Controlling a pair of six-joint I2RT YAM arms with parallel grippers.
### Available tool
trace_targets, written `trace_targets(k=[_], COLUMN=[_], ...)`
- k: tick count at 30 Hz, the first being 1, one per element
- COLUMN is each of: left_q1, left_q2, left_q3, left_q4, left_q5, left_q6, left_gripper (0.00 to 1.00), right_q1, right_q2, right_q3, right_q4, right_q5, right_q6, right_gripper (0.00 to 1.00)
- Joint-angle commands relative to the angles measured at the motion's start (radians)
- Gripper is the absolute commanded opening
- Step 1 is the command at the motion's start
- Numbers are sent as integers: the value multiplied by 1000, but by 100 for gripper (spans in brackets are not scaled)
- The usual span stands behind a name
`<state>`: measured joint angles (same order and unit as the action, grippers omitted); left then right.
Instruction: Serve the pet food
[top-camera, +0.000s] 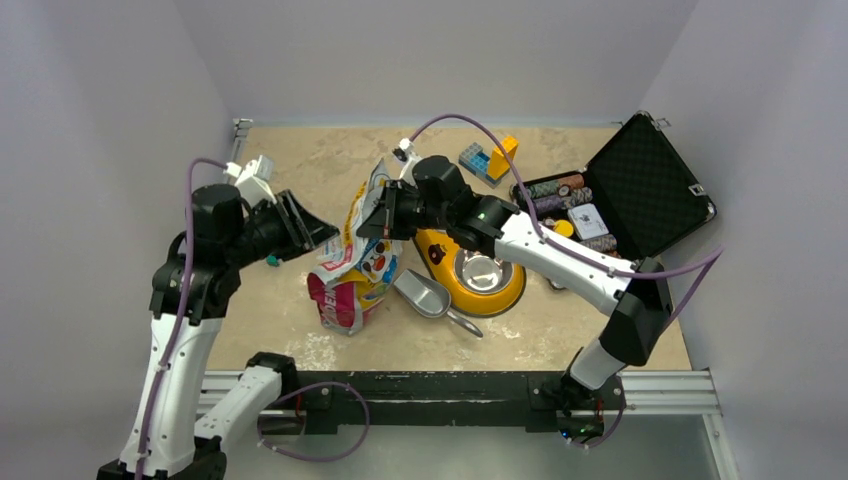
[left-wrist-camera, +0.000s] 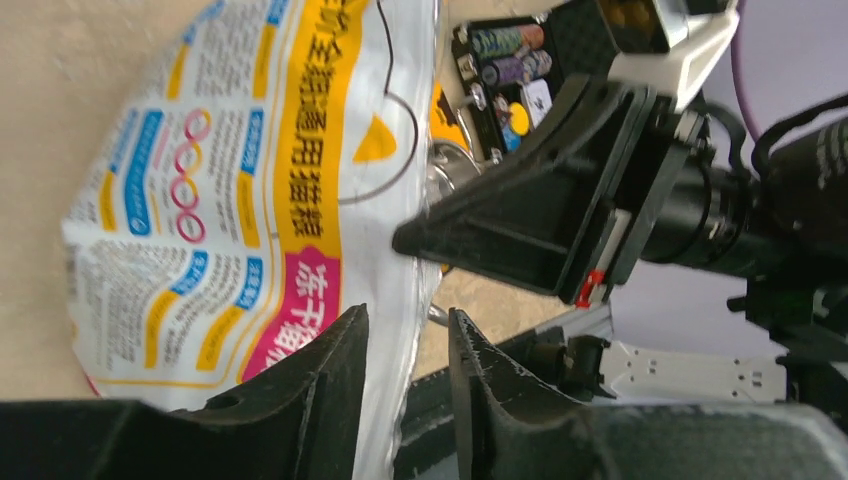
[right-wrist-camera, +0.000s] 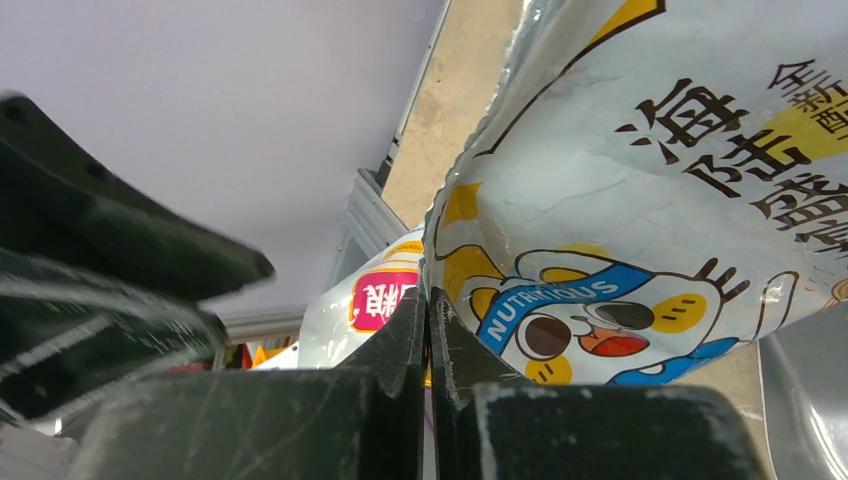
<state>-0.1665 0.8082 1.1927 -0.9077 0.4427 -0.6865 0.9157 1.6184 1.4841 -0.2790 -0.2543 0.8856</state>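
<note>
The glossy white-orange-pink pet food bag with a cartoon cat stands tilted at the table's middle. No kibble shows; it is hidden inside the bag. My right gripper is shut on the bag's upper edge; in the right wrist view the jaws pinch the foil beside the cat print. My left gripper is open at the bag's left side. In the left wrist view the bag's silver edge lies between the spread fingers. A yellow bowl with a steel insert sits right of the bag.
A metal scoop lies on the table between the bag and the bowl. An open black case holding poker chips stands at the back right. Toy blocks lie at the back. Walls close in on both sides.
</note>
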Motion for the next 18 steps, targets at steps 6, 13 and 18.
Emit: trace_targets(k=[6,13,18], left_q1=[-31,-137,-159], left_q2=[229,336,407], left_q3=[192,263,299], left_q4=[170,262,282], left_q5=[-127,-236,-269], left_q6=[121,167,186], left_gripper=[46,43,35], right_q1=[17,17,17], right_q2=[-44,-61,-79], right_q3=[-20,-42,-67], right_q4=[91,95,98], right_q5=[-98,-95,-94], right_q6=[-14,6,14], right_gripper=[0,0,0])
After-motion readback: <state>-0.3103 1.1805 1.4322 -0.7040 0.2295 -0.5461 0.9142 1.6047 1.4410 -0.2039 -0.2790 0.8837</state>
